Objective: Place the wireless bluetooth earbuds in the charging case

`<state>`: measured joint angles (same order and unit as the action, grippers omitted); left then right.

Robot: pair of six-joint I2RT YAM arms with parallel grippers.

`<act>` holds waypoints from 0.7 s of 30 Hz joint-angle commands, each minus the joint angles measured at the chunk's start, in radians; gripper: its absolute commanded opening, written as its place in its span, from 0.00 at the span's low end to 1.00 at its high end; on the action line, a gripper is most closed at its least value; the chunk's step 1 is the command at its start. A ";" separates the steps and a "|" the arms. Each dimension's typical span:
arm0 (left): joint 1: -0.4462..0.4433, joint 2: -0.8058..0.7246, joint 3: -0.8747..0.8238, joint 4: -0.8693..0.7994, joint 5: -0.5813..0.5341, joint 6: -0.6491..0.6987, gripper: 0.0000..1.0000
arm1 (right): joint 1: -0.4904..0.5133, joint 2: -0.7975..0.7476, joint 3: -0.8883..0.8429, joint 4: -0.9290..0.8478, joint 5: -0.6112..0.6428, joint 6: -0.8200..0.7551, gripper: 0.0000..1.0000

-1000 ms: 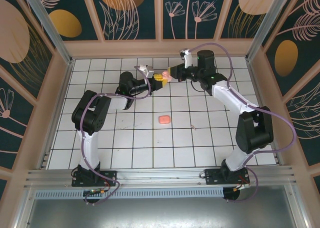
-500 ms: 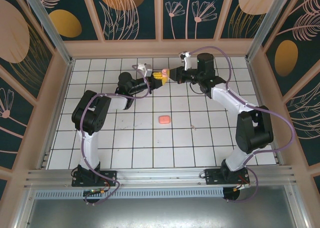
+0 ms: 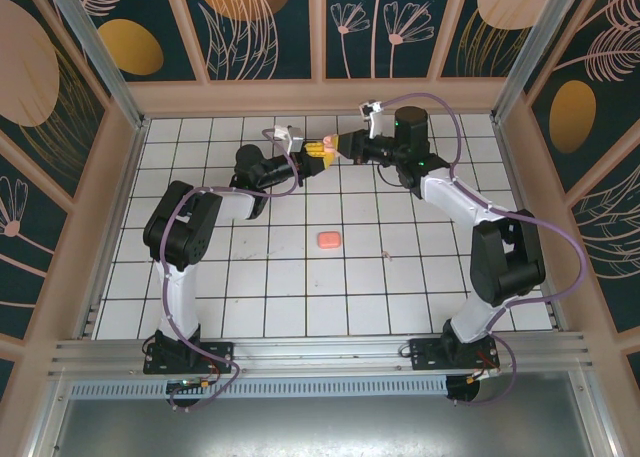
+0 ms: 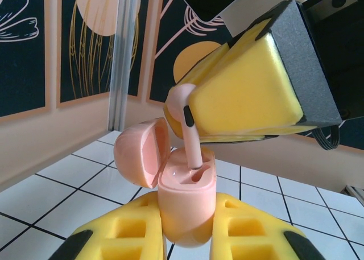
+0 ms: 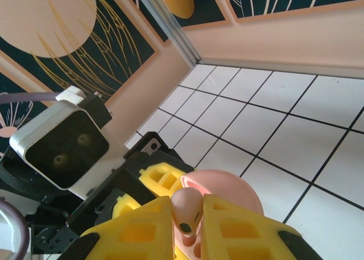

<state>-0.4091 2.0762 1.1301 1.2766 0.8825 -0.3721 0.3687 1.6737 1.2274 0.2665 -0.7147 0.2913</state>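
Salmon-pink plastic sits at the centre of what we see: one earbud (image 4: 191, 136), pinched by its head between the yellow foam pads (image 5: 136, 232) of the right tool (image 5: 185, 228). Its stem points down, with the tip in a socket of the charging case (image 4: 185, 206). The case is pale pink, rounded and upright, and in the left wrist view its lid (image 4: 141, 152) is hinged back to the left. The left tool (image 4: 187, 237) is pressed onto the case body from both sides and holds it above the white-tiled desk (image 3: 400, 277). From the top view we find the two tools meeting nose to nose over the far part of the desk. A coral rounded pod (image 3: 329, 239) lies alone on the tiles nearer the arm bases, well apart from both tools.
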 commanded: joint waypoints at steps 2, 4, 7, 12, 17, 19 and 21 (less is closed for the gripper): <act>0.006 0.003 0.026 0.044 0.015 -0.016 0.15 | 0.012 0.019 -0.017 0.069 -0.001 0.023 0.16; 0.006 0.001 0.026 0.049 0.018 -0.021 0.16 | 0.013 0.023 -0.023 0.068 0.000 0.025 0.16; 0.006 -0.002 0.027 0.058 0.014 -0.033 0.15 | 0.015 0.024 -0.029 0.060 0.001 0.022 0.16; 0.006 -0.002 0.033 0.083 0.000 -0.063 0.15 | 0.019 0.011 -0.046 0.023 0.018 -0.006 0.15; 0.006 -0.003 0.041 0.108 0.003 -0.090 0.16 | 0.019 -0.011 -0.051 -0.057 0.070 -0.066 0.15; 0.005 -0.003 0.045 0.116 0.009 -0.098 0.16 | 0.019 -0.017 -0.048 -0.082 0.086 -0.087 0.16; 0.005 -0.004 0.046 0.123 0.014 -0.101 0.16 | 0.019 -0.019 -0.040 -0.101 0.099 -0.102 0.15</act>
<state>-0.4095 2.0769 1.1301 1.2793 0.8890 -0.4450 0.3817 1.6699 1.2022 0.2726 -0.6670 0.2409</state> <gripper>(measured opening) 0.159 0.157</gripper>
